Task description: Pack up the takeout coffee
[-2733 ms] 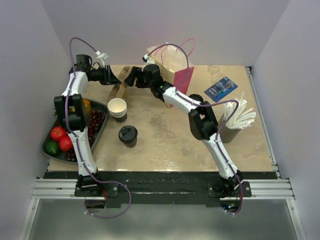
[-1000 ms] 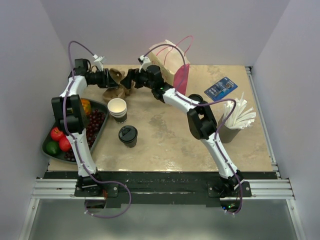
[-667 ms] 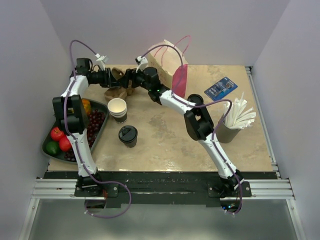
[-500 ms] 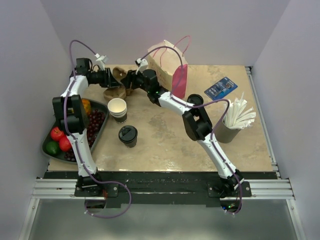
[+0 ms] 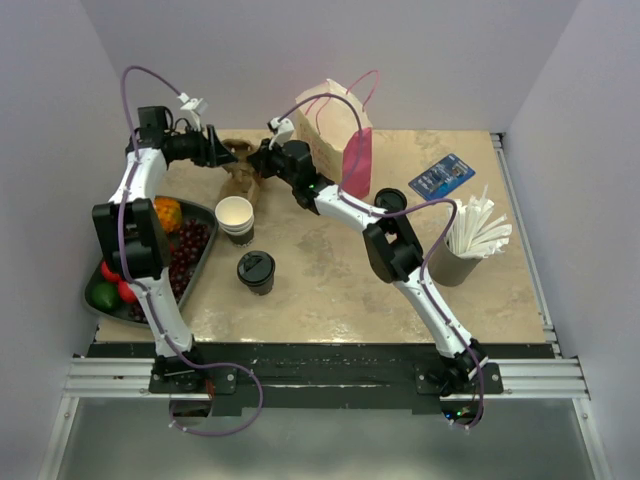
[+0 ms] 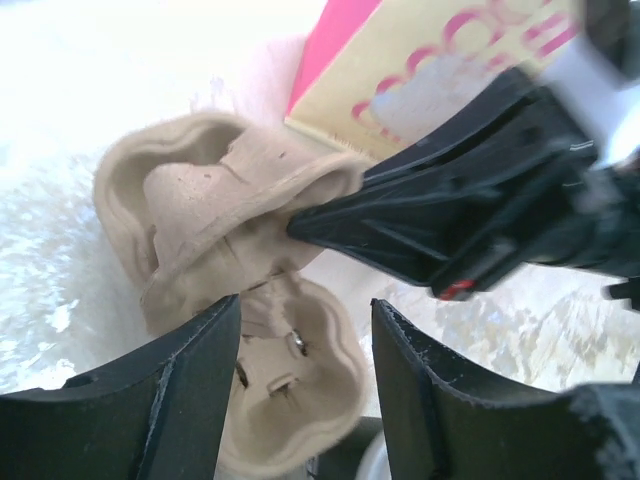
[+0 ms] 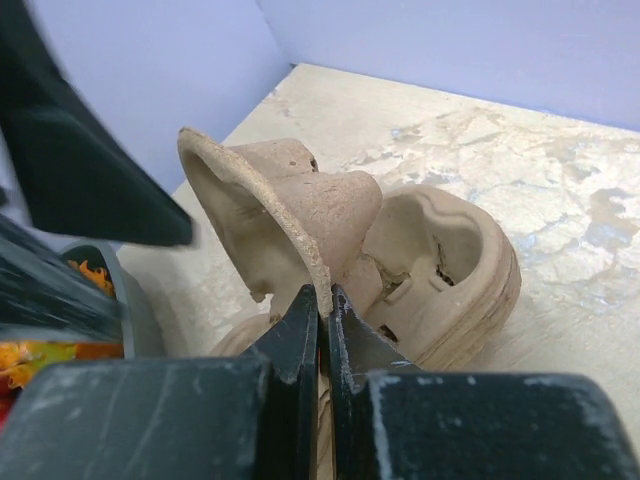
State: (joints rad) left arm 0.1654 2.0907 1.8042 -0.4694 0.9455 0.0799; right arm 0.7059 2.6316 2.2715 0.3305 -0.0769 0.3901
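Note:
The takeout coffee (image 5: 256, 271), a dark-banded cup with a black lid, stands by the stacked cups, left of the table's centre, far from both grippers. At the back left lie stacked brown pulp cup carriers (image 5: 240, 172). My right gripper (image 5: 263, 160) (image 7: 325, 300) is shut on the thin rim of the top carrier (image 7: 285, 205), which stands tilted up off the lower ones (image 7: 455, 262). My left gripper (image 5: 213, 148) (image 6: 305, 385) is open just left of the carriers, holding nothing. In the left wrist view the tilted carrier (image 6: 195, 215) has the right gripper (image 6: 296, 226) pinching its edge.
A yellow and pink paper bag (image 5: 340, 135) stands behind the right arm. Stacked lidless cups (image 5: 235, 218) sit beside the coffee, and a loose black lid (image 5: 391, 198) lies mid-table. A dark fruit tray (image 5: 206, 255) is at the left. A blue packet (image 5: 441, 177) and a cup of white sachets (image 5: 468, 240) are at the right.
My right gripper closed onto the top carrier's rim. My left gripper opened, let go of the carrier and rose a little.

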